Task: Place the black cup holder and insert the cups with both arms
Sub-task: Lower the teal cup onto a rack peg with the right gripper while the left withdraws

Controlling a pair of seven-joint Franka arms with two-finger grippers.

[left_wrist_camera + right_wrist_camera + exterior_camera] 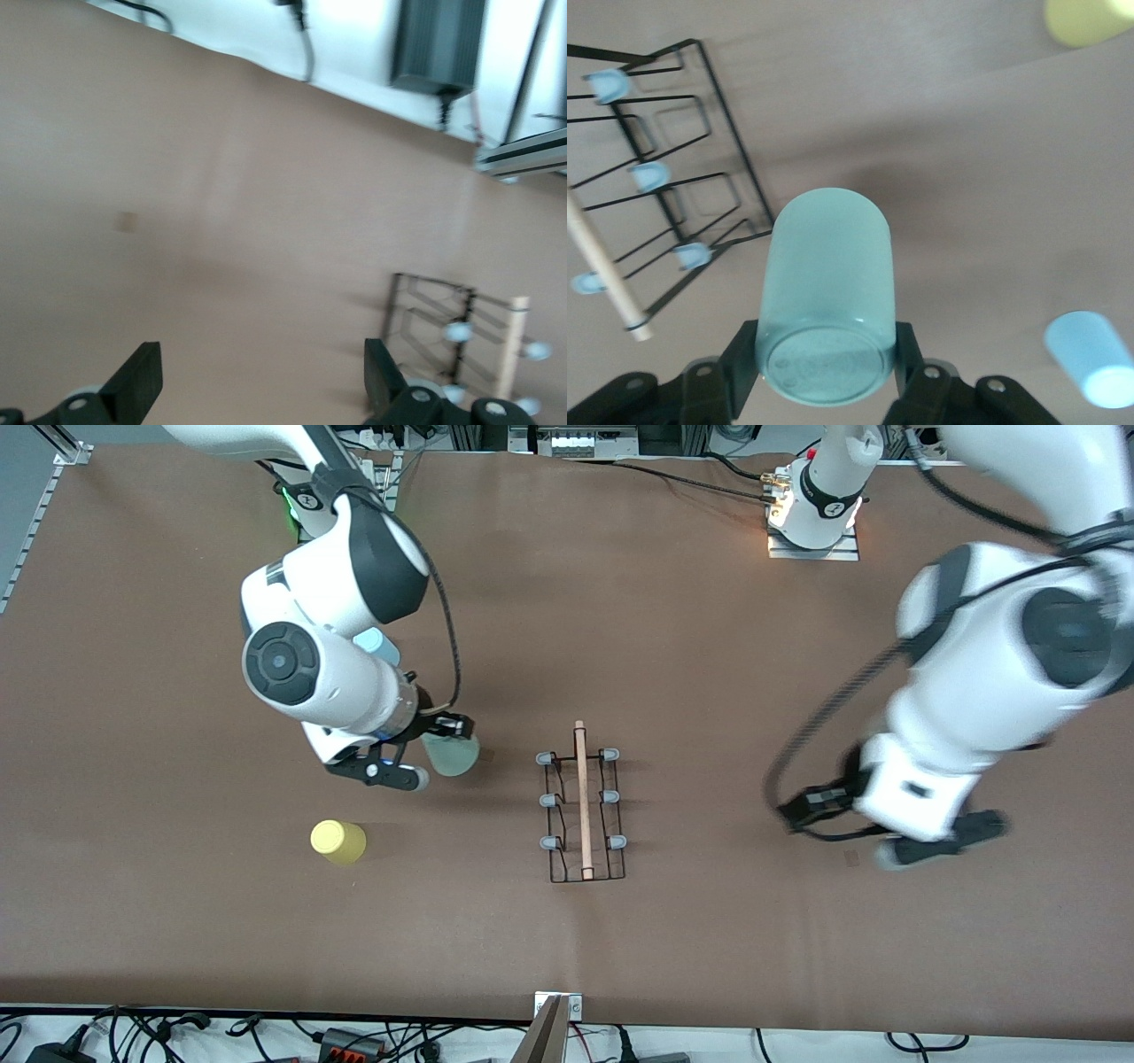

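Right hand point(824, 376) clamped on one of three cups point(826, 297), left hand point(257, 381) agape, one rack point(582, 815)

this is a robotics lab, not a home or a shop. two white jointed arms are bolted to metal base plates point(813, 545) at one edge of a big table point(673, 646) covered in plain brown material. aluminium framing point(62, 447) runs along the table's corner, and black cables point(691, 480) trail from the bases. at the edge nearest the front camera, power adapters and tangled wires point(159, 1032) lie on a white surface. the few small plastic cups and the wire rack look like test props.
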